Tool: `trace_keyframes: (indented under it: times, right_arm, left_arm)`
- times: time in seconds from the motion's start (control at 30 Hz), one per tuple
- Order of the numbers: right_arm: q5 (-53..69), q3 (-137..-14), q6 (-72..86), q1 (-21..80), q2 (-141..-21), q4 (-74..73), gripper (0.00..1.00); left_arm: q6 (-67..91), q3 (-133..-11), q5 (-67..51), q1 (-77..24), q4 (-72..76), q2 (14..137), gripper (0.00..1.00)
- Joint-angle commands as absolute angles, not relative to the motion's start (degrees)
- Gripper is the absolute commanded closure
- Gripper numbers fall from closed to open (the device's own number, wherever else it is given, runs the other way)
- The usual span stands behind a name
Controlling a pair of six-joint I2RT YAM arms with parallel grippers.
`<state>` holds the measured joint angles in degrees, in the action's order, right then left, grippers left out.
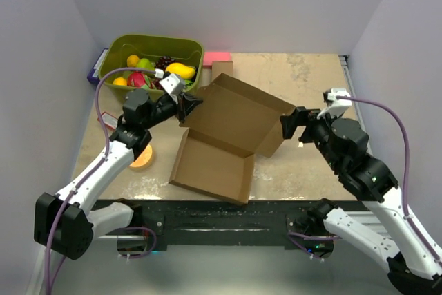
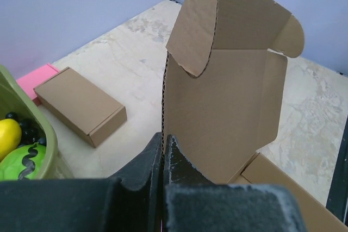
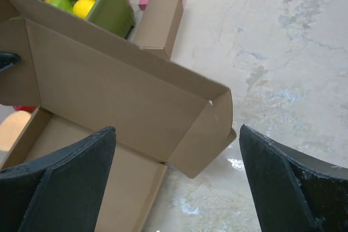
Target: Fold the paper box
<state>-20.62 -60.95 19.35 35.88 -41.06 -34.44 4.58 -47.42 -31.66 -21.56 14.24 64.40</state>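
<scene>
**The left gripper (image 1: 188, 105) pinches the paper box (image 1: 221, 143), the right gripper (image 1: 289, 124) is wide open**

The paper box sits in the middle of the table (image 1: 311, 81) in the top view. Its flat tray part lies on the table, low in the middle of the frame. Its big lid stands up and leans back toward the top of the frame. A side flap at the right end of the lid is bent inward.

The left gripper is at the left edge of the lid. In the left wrist view its two fingers (image 2: 141, 161) are pressed together on the thin edge of the cardboard, so it holds the box there.

The right gripper is just beside the right corner of the lid. In the right wrist view its two fingers (image 3: 70, 172) stand far apart, one at the lower left and one at the lower right of the frame. They hold nothing.

A green bin (image 1: 155, 39) with toy fruit (image 1: 181, 70) stands in the upper left of the top view. A small brown box (image 1: 222, 69) lies just right of the bin, next to a pink block (image 1: 216, 57). An orange round thing (image 1: 143, 159) lies left of the tray, close to the left arm.
</scene>
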Motion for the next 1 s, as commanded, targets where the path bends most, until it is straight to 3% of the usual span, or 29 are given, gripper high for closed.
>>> trace_keyframes:
  times: [0.0, 0.3, 0.6, 0.73, 0.97]
  right_arm:
    - [-21.81, -51.7, 23.46, 35.68, -39.91, -24.55, 0.01]
    - [-19.96, -36.48, 26.45, 33.84, -38.57, -13.28, 0.01]
    - [-2.92, -26.99, 27.51, 20.31, -48.42, 8.47, 0.03]
    - [4.11, -23.03, 26.72, 17.41, -50.27, 20.19, 0.06]
    - [8.61, -17.93, 24.09, 17.14, -53.87, 35.59, 0.21]
  left_arm:
    - [6.68, -47.28, -31.03, -20.13, 19.08, 63.28, 1.0]
    - [6.15, -46.4, -28.83, -17.85, 19.34, 62.58, 1.0]
    - [6.68, -46.23, -31.29, -17.49, 20.04, 62.93, 1.0]
    - [7.73, -46.23, -33.83, -17.4, 21.18, 63.46, 1.0]
    - [8.61, -45.53, -36.12, -17.23, 23.37, 64.33, 1.0]
